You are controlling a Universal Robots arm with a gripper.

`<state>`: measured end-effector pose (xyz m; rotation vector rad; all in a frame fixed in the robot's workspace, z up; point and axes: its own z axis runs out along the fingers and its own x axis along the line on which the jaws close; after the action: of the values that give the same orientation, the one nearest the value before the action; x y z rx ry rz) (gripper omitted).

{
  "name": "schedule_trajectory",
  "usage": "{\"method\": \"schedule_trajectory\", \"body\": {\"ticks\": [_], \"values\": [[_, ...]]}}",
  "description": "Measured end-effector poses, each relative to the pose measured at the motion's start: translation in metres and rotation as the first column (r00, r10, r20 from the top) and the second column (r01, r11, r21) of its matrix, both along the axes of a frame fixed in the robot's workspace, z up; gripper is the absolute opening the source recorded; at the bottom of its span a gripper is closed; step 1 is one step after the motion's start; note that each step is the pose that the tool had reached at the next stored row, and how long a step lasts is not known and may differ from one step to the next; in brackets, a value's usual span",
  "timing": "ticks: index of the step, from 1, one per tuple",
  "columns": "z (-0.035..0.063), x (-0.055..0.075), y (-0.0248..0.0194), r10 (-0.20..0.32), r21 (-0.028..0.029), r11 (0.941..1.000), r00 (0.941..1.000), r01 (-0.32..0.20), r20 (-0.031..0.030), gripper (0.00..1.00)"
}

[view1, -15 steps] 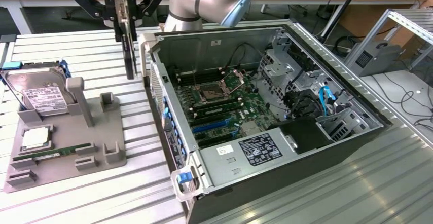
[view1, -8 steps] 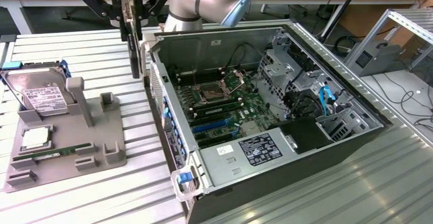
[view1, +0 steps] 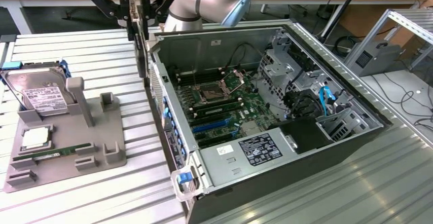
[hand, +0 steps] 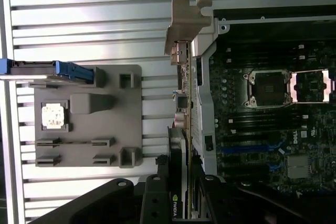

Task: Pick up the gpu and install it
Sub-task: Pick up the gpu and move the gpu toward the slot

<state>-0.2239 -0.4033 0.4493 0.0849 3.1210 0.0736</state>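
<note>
The gpu (view1: 142, 57) hangs upright and edge-on, a thin dark card with a silvery bracket, just outside the open computer case's (view1: 157, 82) wall on the exterior view's left. My gripper (view1: 139, 21) is shut on the card's upper edge. In the wrist view the gpu (hand: 182, 103) runs as a narrow strip between my fingers (hand: 153, 198), its metal bracket (hand: 185, 22) at the far end, alongside the case wall. The motherboard (view1: 223, 97) with its blue slots (view1: 211, 125) lies inside the case.
A grey parts holder (view1: 101, 148) sits on the slatted table on the exterior view's left, carrying a hard drive (view1: 40, 95), a processor chip (view1: 34, 139) and a green memory stick (view1: 61, 152). Drive cages and cables (view1: 318, 102) fill the case's far side.
</note>
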Motion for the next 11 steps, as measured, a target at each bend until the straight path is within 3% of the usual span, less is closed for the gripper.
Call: {"method": "schedule_trajectory", "body": {"ticks": [11], "values": [[0.0, 0.018, 0.0, 0.0, 0.0, 1.0, 1.0, 0.0, 0.0, 0.27]]}}
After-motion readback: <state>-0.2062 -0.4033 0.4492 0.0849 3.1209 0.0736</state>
